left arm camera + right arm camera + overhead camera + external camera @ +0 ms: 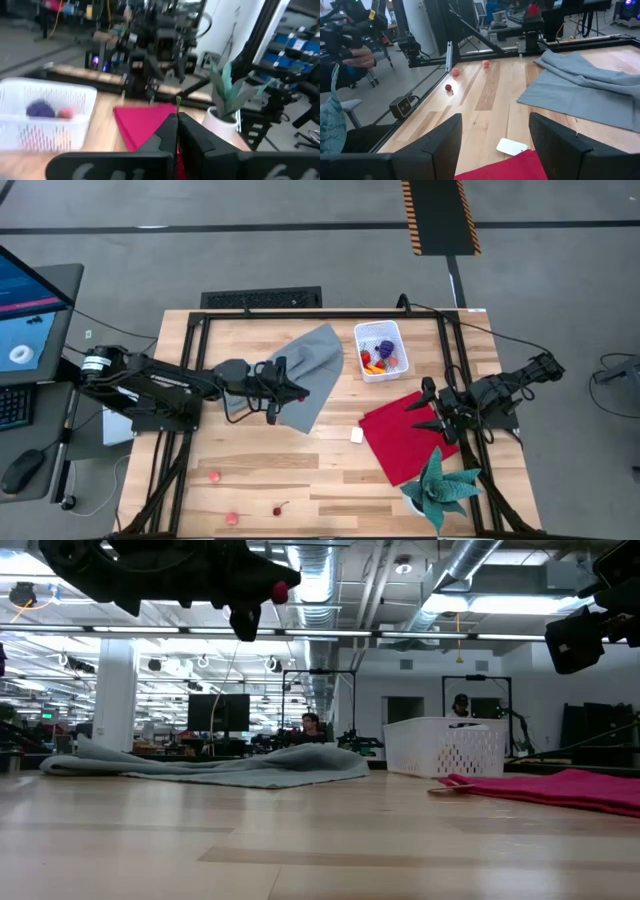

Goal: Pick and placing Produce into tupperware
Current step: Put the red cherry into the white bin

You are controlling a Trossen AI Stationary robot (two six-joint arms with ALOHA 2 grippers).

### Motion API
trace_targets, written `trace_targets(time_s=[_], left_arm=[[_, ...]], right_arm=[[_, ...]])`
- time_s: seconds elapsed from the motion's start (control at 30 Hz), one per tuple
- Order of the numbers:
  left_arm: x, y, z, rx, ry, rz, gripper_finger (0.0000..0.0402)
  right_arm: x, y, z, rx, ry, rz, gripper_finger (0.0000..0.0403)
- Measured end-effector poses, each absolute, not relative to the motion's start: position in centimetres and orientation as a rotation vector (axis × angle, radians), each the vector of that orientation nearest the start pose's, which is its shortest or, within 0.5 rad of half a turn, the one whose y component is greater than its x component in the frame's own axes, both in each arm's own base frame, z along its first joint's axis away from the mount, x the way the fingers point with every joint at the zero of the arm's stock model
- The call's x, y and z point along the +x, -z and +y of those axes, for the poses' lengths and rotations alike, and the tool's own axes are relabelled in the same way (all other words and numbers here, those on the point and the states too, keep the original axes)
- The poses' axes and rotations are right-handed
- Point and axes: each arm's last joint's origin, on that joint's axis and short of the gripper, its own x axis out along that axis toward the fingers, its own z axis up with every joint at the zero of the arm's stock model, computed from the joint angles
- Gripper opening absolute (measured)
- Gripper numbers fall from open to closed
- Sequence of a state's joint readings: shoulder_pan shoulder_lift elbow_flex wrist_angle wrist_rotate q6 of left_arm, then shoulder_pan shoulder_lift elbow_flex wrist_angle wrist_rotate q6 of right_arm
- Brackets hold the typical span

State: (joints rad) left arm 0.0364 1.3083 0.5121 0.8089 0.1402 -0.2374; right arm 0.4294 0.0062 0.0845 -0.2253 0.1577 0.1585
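The white perforated tupperware (398, 332) (445, 748) (45, 122) stands on the far middle of the table and holds a purple grape bunch (386, 348) (40, 108) plus red and yellow pieces. My left gripper (298, 392) (270, 595) (177, 131) hangs high over the grey cloth (310, 375), shut on a small red piece of produce. Two pink pieces (215, 476) (232, 518) and a cherry (278, 508) (448, 87) lie near the table's front left. My right gripper (428, 408) (495, 137) is open above the red cloth (405, 435). My left gripper pinches a small red piece (282, 590) (534, 8) between its two fingers, at their free ends. A thin stem (178, 102) sticks out past the fingertips. The fingers point roughly level toward the table's right side. The piece is lifted well clear of the table.
A small flat white square (356, 435) (511, 146) lies beside the red cloth's left edge. A potted teal plant (445, 485) stands at the front right corner. Bare wood lies between the cloths and the loose produce. People and equipment show in the room behind.
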Motion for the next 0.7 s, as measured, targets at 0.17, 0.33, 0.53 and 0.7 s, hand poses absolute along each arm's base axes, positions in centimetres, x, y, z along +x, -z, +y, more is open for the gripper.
trace_targets(time_s=[0.17,0.33,0.53,0.7], left_arm=[[25.9,-24.2,1.4,-0.196,0.120,-0.131,0.0000],[25.2,-25.2,2.6,-0.180,0.100,-0.197,0.0000],[24.7,-25.6,4.4,-0.158,0.035,-0.216,0.0000],[24.0,-25.5,7.2,-0.182,-0.055,-0.205,0.0000]], right_arm=[[8.5,-17.0,3.4,0.115,-0.259,0.162,0.0254],[8.4,-17.0,3.4,0.115,-0.259,0.162,0.0254],[8.5,-17.0,3.4,0.115,-0.259,0.162,0.0254],[8.4,-17.0,3.4,0.115,-0.260,0.162,0.0254]])
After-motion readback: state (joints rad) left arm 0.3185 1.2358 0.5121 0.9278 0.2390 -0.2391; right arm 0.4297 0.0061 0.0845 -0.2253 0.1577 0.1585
